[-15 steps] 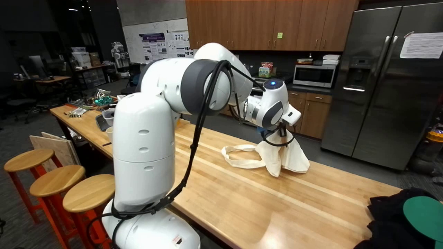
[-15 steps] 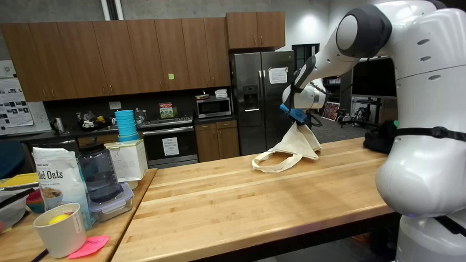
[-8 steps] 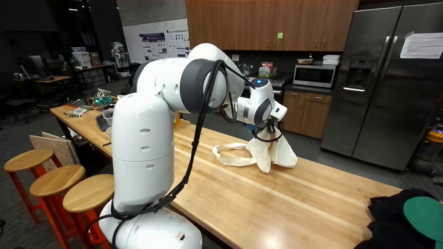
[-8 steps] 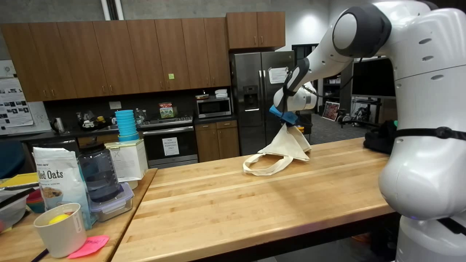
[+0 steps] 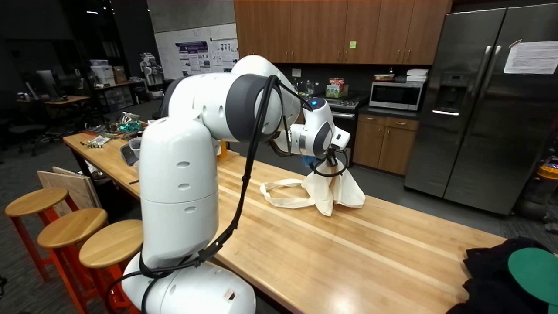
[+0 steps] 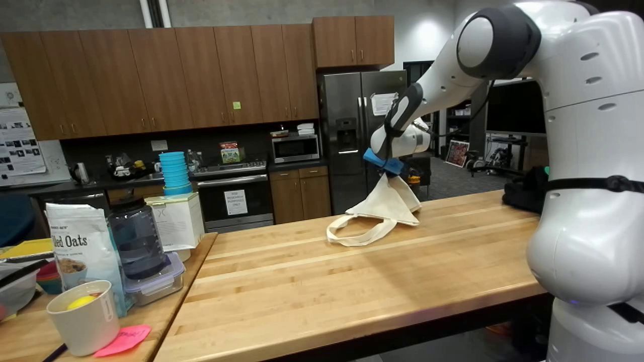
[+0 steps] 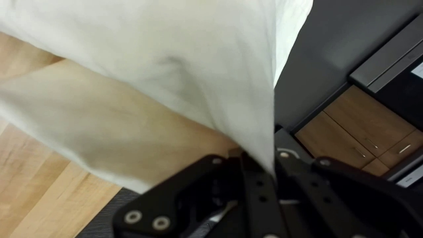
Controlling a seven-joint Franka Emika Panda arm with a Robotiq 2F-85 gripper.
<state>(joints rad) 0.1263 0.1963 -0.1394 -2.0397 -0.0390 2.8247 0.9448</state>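
1. The cream cloth tote bag [image 6: 382,203] stands peaked beneath the robot arm [image 6: 583,141], its lower edge and handle loop [image 6: 353,242] resting on the wooden desk [image 6: 282,291].
2. The jaws are clenched on the bag's top; in the wrist view its cloth tapers between them.
3. Over the last second, bag and arm shift leftward together in both exterior views, the handle loop leading. The hold seems secure, and the move looks like a drag rather than a lift.
4. How much cloth is pinched is unclear: the jaws are dark and blurred, and in an exterior view a black cable loop [image 5: 330,175] crosses the bag's neck. The bag's inside cannot be seen.
5. Farther out, a black fabric heap [image 5: 484,274] is cut off at the view's edge, and a mug [image 6: 85,327] partly hides a pouch of oats [image 6: 78,239].
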